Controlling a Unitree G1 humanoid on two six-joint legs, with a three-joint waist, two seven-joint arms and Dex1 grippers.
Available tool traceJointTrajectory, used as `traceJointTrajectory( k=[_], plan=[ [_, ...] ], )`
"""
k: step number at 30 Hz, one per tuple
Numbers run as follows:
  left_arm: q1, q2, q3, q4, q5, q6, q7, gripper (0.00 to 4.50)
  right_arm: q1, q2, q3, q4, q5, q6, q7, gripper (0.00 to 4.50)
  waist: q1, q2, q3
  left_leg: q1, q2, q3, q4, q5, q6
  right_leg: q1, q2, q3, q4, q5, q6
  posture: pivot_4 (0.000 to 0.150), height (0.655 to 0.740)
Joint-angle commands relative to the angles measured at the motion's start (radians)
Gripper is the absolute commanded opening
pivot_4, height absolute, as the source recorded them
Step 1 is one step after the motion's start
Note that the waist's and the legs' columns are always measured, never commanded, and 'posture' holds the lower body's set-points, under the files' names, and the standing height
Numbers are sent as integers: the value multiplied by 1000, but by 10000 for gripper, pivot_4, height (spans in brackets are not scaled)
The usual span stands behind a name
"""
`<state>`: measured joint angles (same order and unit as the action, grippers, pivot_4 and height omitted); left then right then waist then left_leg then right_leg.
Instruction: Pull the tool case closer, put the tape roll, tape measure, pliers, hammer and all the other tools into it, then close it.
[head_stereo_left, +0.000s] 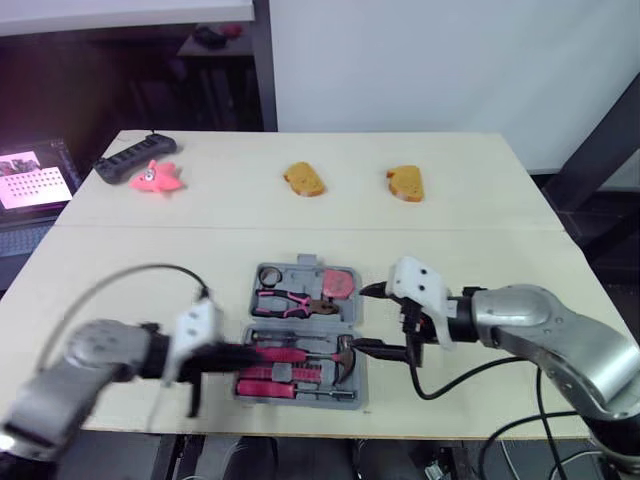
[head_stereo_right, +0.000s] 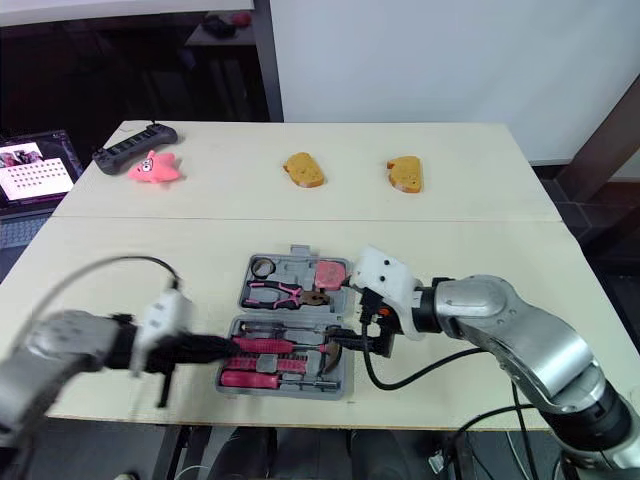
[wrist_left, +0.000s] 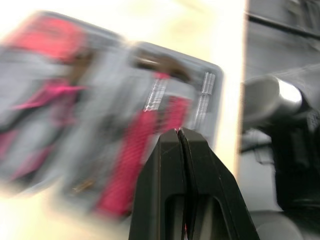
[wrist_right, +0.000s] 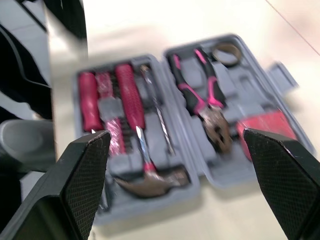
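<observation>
Left gripper (wrist_left: 180, 132): fingers pressed together with nothing between them. In the head view it sits lower left, with its tips over the left edge of the case's near half.
Right gripper (head_stereo_left: 376, 320): fingers spread wide and empty. It is just right of centre, just beside the case's right edge, with one finger by each half.
Case (head_stereo_left: 297, 275): lower centre of the frame, near the table's (head_stereo_left: 480, 250) front edge. It lies open and flat, both halves up.
Far half: tape roll (head_stereo_left: 268, 273) at its upper left, pliers (head_stereo_left: 290, 300) across the middle, pink tape measure (head_stereo_left: 338, 283) at its upper right.
Near half: hammer (head_stereo_left: 342, 352) with its head to the right, red-handled drivers (head_stereo_left: 268, 386) alongside.
Loose tools: none seen on the table.
Other items: two bread pieces (head_stereo_left: 303, 180), a pink toy (head_stereo_left: 155, 178) and a black power strip (head_stereo_left: 132, 156), all in the upper part of the frame, well apart from the case.
Done, by judgement: the case is pulled close and the tools appear seated in their slots.
Left to do: fold one half over the other and latch it.
Caution: the pliers and hammer must lie fully down or the halves may not meet.
</observation>
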<state>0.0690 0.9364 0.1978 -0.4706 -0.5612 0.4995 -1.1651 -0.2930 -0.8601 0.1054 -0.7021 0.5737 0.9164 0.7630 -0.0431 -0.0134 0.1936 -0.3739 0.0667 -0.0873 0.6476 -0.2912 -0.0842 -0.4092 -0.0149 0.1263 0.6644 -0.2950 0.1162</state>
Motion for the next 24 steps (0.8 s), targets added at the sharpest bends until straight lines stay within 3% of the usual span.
traceJointTrajectory(
  k=[1, 6, 8, 11, 16, 24],
  plan=[
    [3, 8, 104, 52, -82, 70, 12, 492, 49, -29, -42, 5, -33, -78, 22, 45000, 0, 0, 0, 0, 0, 0, 0, 0, 0, 0, 0, 0, 0, 0, 0, 1500, 7400],
    [-9, 7, 129, 340, 38, -27, 46, 492, 181, -39, -71, 90, -89, -151, 19, 45000, -2, 0, 0, 1, 0, 0, -1, 0, 0, 0, 1, 0, 0, 0, 0, 1500, 7400],
    [-3, 2, 121, 415, 76, -89, 39, 0, 215, -38, -63, 115, -123, -182, 11, 39518, -4, -1, 0, 0, 0, 0, 0, 0, 0, -1, 1, 0, 0, 0, 0, 1500, 7400],
    [-3, -15, 91, 456, 111, -151, 32, 0, 250, -53, -12, 140, -200, -240, 21, 27918, -2, -1, 0, 0, 0, 0, 0, 0, 0, -1, 0, 0, 0, 0, 0, 1500, 7400],
    [-70, -84, -24, 497, 185, -202, 61, 0, 207, -4, 87, 207, -295, -262, -12, 1907, 2, -1, 0, 0, 0, 0, 0, 0, -1, 0, 0, 0, 0, 0, 0, 1500, 7400],
    [-252, -266, -257, 702, 366, -350, 106, 0, 38, 116, 292, 380, -470, -253, -35, 814, -3, -1, 0, 0, 0, 0, 0, 1, -1, 0, 1, 0, 0, 0, 0, 1500, 7400]
  ],
)
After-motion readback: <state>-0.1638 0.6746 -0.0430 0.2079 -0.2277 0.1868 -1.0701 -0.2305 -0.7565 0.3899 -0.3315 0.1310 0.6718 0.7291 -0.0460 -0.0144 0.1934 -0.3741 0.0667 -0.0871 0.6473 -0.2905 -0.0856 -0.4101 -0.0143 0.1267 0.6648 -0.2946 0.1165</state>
